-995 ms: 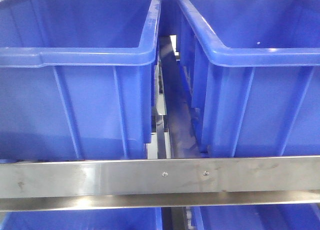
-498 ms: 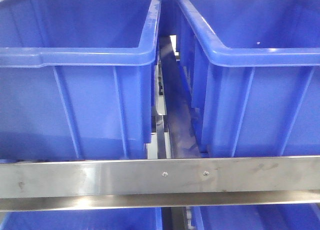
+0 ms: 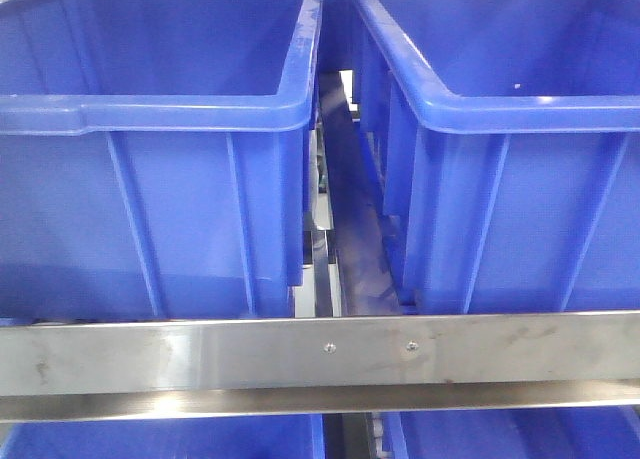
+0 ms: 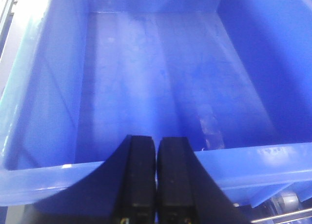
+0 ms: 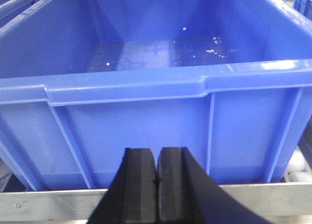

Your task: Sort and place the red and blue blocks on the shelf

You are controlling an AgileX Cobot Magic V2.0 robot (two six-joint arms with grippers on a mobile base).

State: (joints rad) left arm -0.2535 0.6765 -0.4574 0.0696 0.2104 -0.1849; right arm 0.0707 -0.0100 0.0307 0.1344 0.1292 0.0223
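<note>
The front-facing view shows two large blue bins, the left bin (image 3: 150, 149) and the right bin (image 3: 520, 169), standing side by side on the shelf (image 3: 320, 354), whose brushed front rail carries two screws; a narrow gap between the bins exposes the track structure behind. No arm or gripper appears in this view. The left wrist view looks down into a blue bin (image 4: 44, 112) from above its near rim; the left gripper (image 4: 157, 185) has its two black fingers pressed together with nothing between them. The right wrist view faces a blue bin's (image 5: 146, 131) front wall from outside, at rail level; the right gripper (image 5: 157, 190) is likewise closed on nothing. White specks lie on that bin's floor. The red and blue blocks are visible in no view.
</note>
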